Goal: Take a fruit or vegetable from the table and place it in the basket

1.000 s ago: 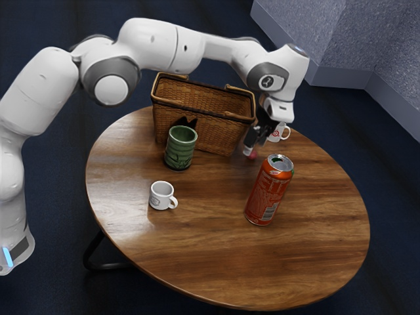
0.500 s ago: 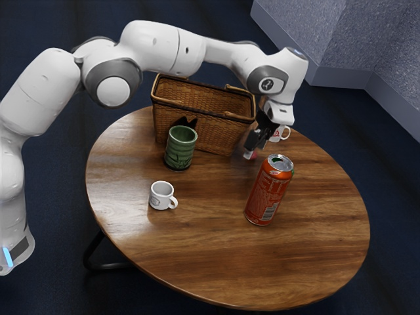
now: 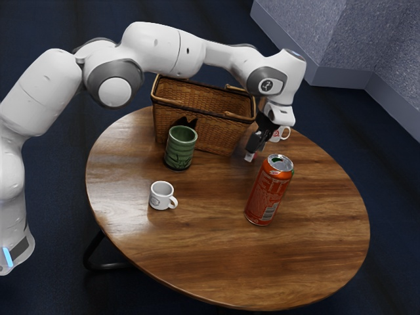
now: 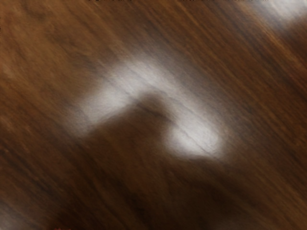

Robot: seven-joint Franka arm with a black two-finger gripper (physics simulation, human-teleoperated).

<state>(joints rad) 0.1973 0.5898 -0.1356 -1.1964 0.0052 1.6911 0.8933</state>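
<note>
Surface: round table [image 3: 315,223], brown wood, streaked grain, glossy; a black metal leg [image 3: 111,266] shows below its near left edge. Wrist view: the same wood close up, pale glare and dark shadow across it. Room: dark blue floor [image 3: 46,289]; speckled grey wall [image 3: 364,39] with smooth skirting at the exterior view's far right.

Markings: orange-red drink can [image 3: 264,197], upright, right of centre; large lettering not legible, barcode panel low on its side. White mug [image 3: 274,135], far right, red round emblem. Small white cup [image 3: 161,197], near left, faint grey mark, handle toward the right.

Others: wicker basket [image 3: 210,131], far side. Green ridged cup [image 3: 180,154] stands in front of it; black pointed object [image 3: 187,122] shows between the two.

Tool: gripper [image 3: 250,156] low over the table, just right of the basket; can on its near side, white mug behind. Whether it is apart, together or clamped: cannot tell. Target: small red item [image 3: 254,156], mostly hidden at the gripper's tip; kind unclear, contact unclear, outside the basket.
</note>
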